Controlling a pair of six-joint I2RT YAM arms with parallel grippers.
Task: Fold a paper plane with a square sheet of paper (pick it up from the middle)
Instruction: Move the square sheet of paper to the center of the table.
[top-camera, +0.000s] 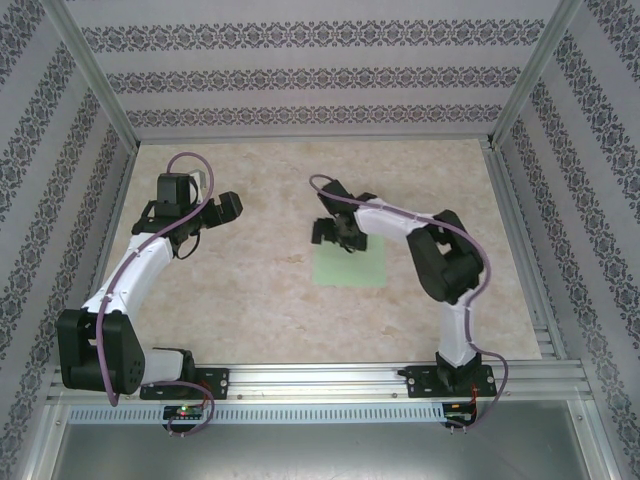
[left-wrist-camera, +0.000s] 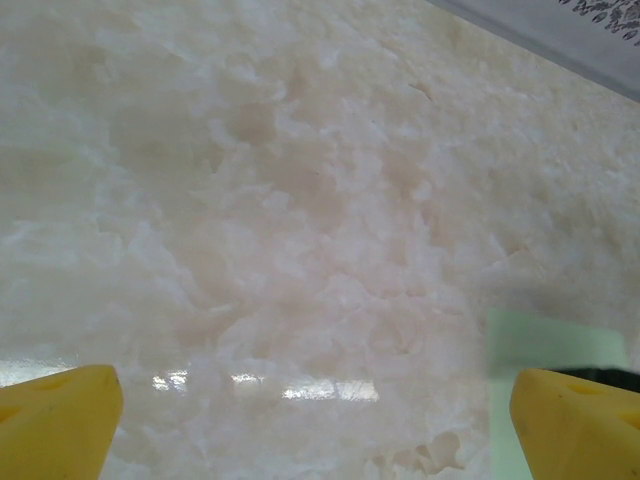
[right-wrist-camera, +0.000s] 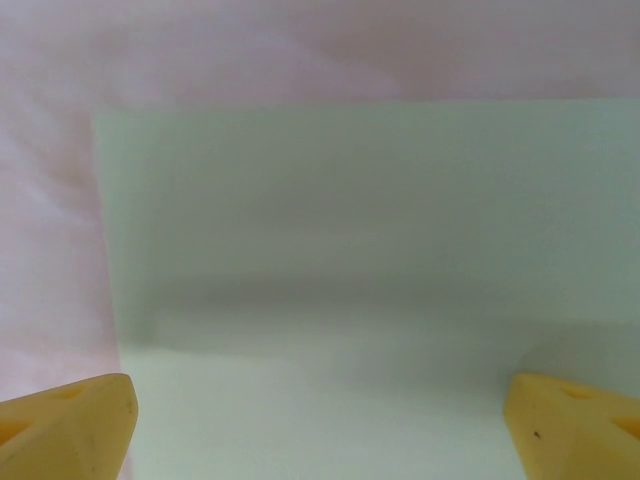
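Looking down from the top external camera, the square sheet of paper (top-camera: 350, 268) lies flat on the bench (top-camera: 250, 300) right of centre, the right hand (top-camera: 335, 234) poised over its far edge with jaws spread, the left hand (top-camera: 226, 208) well apart to the left, likewise spread and holding nothing. From the left wrist, two yellow fingertips (left-wrist-camera: 60, 420) stand wide over bare marbled bench, a green corner of the sheet showing at lower right. From the right wrist, that hand's yellow fingertips (right-wrist-camera: 65, 430) stand wide apart above the sheet, which lies flat beneath them
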